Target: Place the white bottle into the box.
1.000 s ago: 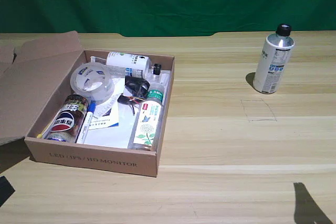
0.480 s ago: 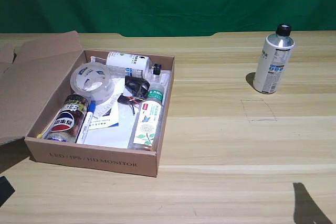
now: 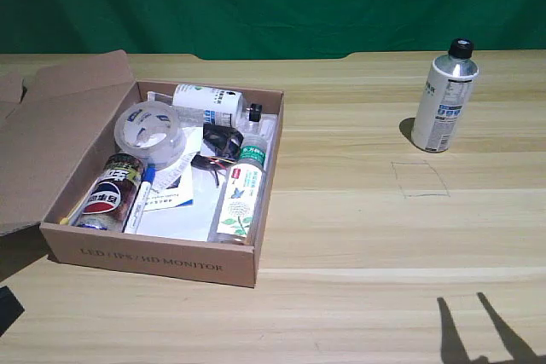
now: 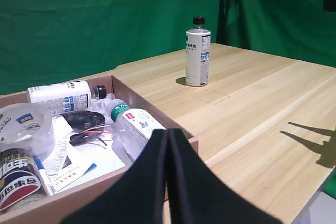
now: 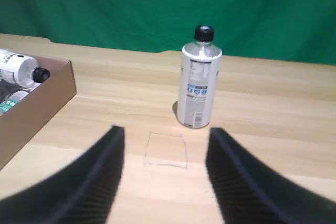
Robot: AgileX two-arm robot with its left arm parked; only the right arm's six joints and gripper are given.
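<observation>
Shadow change at the table's near edge, exterior view's right.
Single dark shadow (image 3: 478, 330) of a second ago now split into two slanted prongs and spread further toward the exterior view's left across the table (image 3: 358, 236). In the right wrist view, right gripper (image 5: 164, 174) fingers parted, hovering short of the white bottle (image 5: 200, 80).

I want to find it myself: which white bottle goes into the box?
Look at the bare wooden table, far to the exterior view's right of the box. The white bottle stands there upright and alone, silvery with a black cap, while the other bottles lie inside the box.
</observation>
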